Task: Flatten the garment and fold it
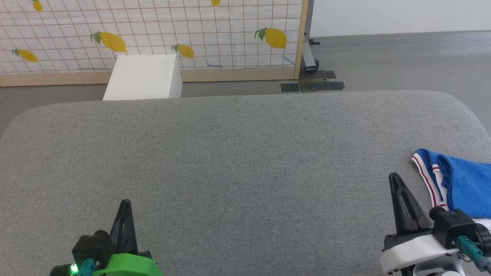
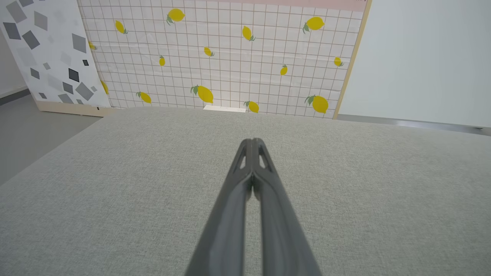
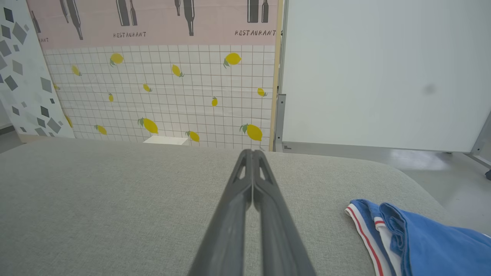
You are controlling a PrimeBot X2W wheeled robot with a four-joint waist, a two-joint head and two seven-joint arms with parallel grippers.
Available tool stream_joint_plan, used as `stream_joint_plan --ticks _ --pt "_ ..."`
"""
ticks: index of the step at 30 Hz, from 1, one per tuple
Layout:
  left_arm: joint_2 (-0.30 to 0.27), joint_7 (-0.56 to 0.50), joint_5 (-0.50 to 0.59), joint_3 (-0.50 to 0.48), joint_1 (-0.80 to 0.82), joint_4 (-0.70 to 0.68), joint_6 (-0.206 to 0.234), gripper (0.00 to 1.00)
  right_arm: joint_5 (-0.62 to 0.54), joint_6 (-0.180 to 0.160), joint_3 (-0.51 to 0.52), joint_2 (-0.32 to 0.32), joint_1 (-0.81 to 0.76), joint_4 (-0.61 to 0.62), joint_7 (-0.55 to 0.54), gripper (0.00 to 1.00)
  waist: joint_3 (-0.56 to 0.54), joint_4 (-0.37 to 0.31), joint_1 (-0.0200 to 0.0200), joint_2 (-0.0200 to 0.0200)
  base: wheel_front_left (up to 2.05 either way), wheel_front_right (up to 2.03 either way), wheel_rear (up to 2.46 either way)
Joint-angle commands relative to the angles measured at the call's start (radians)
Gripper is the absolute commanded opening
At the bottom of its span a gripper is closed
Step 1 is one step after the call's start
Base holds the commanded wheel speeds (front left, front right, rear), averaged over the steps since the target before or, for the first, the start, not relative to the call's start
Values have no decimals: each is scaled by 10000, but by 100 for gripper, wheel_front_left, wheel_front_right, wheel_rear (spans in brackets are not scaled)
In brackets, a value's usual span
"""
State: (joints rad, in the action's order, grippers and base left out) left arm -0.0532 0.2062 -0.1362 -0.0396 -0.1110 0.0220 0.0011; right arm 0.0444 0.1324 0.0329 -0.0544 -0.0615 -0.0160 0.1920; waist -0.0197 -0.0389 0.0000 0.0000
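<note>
— Fingers (image 2: 226, 222) on both grippers are pressed tight together, clasping nothing: left gripper (image 1: 126, 203) at seven o'clock, right gripper (image 1: 394, 178) at five.
— The garment (image 1: 464, 184)?
— Folded at the four o'clock edge of the grey cushion (image 1: 245, 153), just beside the right gripper. Closed tips may shove it off, or pinch several layers.
— Obstacles?
— None between. White box (image 1: 144, 76) and lemon-print screen (image 1: 191, 30) stand beyond, toward twelve.

Left gripper (image 1: 125, 205): black tapered fingers, green housing, teal plug, green light. Right gripper (image 1: 395, 180): matching fingers, white housing.
</note>
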Motion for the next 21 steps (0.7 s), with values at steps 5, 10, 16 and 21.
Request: stream_joint_plan --ticks 5,10,16,21 --pt "8 -144 246 40 229 -37 -3 0 -89 -4 -37 9 143 41 -155 0 11 21 0 0 0 0 0" --pt "9 -247 306 59 277 -47 -3 0 -108 -5 -53 11 169 47 -250 0 21 41 0 0 0 0 0" --pt "10 -368 376 82 332 -58 -4 0 -131 -6 -71 13 199 54 -361 0 32 64 0 0 0 0 0" --pt "11 -471 436 101 379 -68 -4 0 -150 -6 -87 14 224 61 -456 0 42 84 0 0 0 0 0"
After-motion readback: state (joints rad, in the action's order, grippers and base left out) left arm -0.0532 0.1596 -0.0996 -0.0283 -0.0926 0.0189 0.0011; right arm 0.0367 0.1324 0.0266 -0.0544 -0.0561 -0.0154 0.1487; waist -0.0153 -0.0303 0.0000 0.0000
